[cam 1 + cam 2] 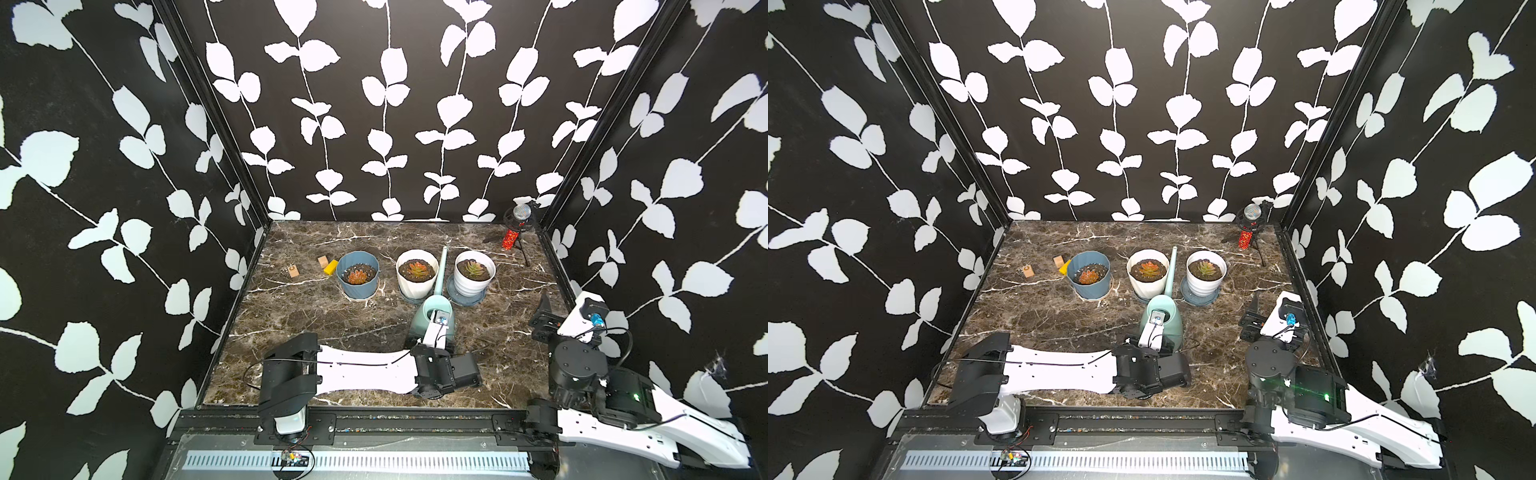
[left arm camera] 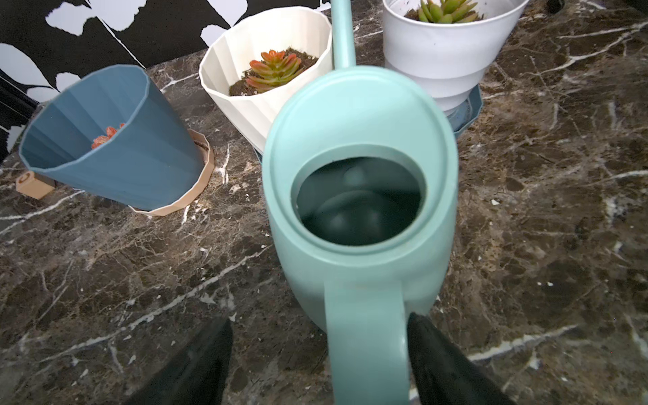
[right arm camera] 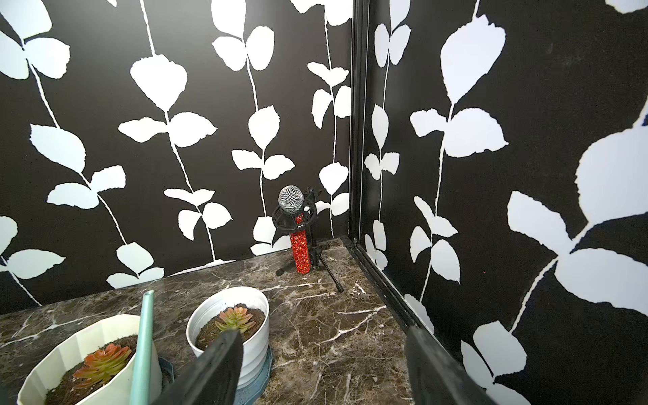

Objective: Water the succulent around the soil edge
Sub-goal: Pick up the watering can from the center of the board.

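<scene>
My left gripper straddles the can's handle, released, one finger touching it. The can stands on the counter, with the red succulent at its 11 o'clock and the green succulent at 1 o'clock. My right gripper is released and empty.

Upright mint watering can near potted succulents

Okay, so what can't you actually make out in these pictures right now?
Water level in the mint-green plastic watering can: left wrist view, the inside is too dark.
Mark on the leftmost small wooden block: both top views, too small.
Soil in the blue ribbed pot: left wrist view, its own wall hides most.
Left gripper: both top views, its own wrist covers it.
</scene>
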`<state>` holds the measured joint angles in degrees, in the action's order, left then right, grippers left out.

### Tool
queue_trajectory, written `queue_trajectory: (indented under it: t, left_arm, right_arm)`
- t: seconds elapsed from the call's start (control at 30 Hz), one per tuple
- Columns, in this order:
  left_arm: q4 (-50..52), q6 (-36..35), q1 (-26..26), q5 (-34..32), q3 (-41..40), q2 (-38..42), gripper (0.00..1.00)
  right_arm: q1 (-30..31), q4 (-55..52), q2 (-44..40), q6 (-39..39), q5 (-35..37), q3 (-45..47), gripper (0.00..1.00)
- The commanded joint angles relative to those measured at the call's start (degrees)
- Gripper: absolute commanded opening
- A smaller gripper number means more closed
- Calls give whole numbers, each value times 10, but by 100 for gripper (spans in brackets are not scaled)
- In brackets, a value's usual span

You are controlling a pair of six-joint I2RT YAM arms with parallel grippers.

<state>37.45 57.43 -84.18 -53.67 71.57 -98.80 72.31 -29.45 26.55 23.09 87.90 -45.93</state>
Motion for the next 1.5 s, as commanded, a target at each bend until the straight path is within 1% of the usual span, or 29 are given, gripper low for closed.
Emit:
queue_trajectory:
  t: [0.0,0.2,0.4,0.5,0.67,0.83,1.03,1.17,1.3,1.4,1.47]
  left_arm:
    - [-42,-1,3,-1,-18,18,75]
    - [-121,-34,17,31,-41,15,70]
    - [-161,-65,26,42,-48,11,66]
    - [-178,-75,32,49,-55,14,62]
    - [-190,-73,35,66,-62,6,52]
    - [-187,-74,36,66,-64,9,37]
    - [-156,-66,33,63,-76,33,17]
    - [-110,-52,10,37,-92,65,0]
    - [-48,-28,-28,11,-98,93,0]
    - [22,-23,-59,-32,-74,112,0]
    - [69,-35,-78,-66,-48,124,0]
  right_arm:
    - [-3,19,-4,-2,103,10,76]
    - [-2,19,0,-6,104,8,75]
    - [-2,21,-1,-6,105,9,75]
    - [-2,22,-2,-7,106,11,74]
    - [-3,26,-1,-7,105,14,74]
    - [-3,27,0,-7,101,15,74]
    - [-2,29,-1,-6,95,15,74]
    - [-3,28,-4,-6,91,15,73]
    - [-3,27,-8,-5,88,16,73]
    - [-3,29,-8,-3,85,19,73]
    - [-3,29,-7,-3,84,19,73]
